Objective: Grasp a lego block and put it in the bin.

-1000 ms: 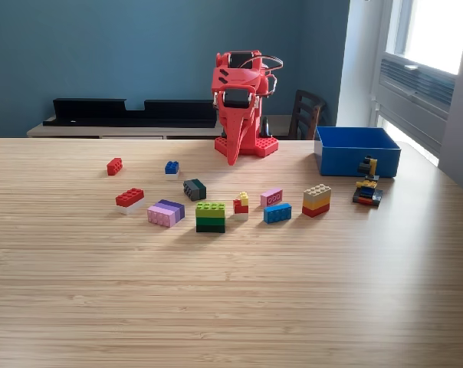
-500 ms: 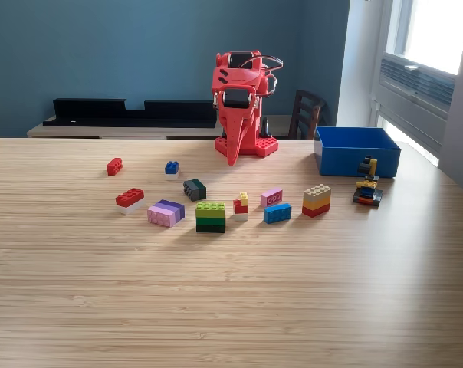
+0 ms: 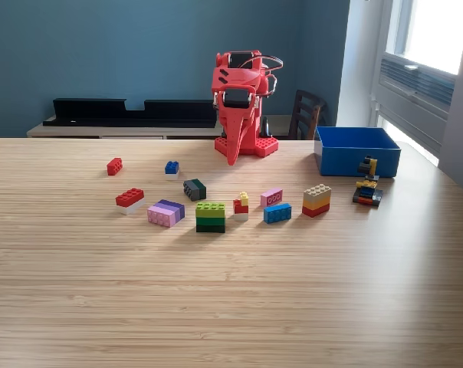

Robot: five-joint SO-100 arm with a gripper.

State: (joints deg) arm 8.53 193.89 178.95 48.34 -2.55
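Note:
The red arm (image 3: 241, 100) sits folded at the table's far edge, its gripper (image 3: 232, 158) pointing down with the fingers together just above the wood, holding nothing. The bright blue bin (image 3: 356, 149) stands at the exterior view's right. Loose lego blocks lie in front of the arm: a green stack (image 3: 210, 216), a pink-purple block (image 3: 165, 212), a red block (image 3: 129, 198), a dark block (image 3: 194, 188), a small blue block (image 3: 172, 167), a small red block (image 3: 114, 165), a blue brick (image 3: 277, 213), a pink brick (image 3: 271, 197) and a tan-and-red stack (image 3: 316, 199).
A yellow-and-dark lego build (image 3: 367, 188) stands just in front of the bin. A small red-yellow piece (image 3: 241, 205) lies mid-table. Behind the table are a black shelf (image 3: 132, 113) and a dark chair (image 3: 305, 113). The wooden table (image 3: 231, 299) stretches toward the camera.

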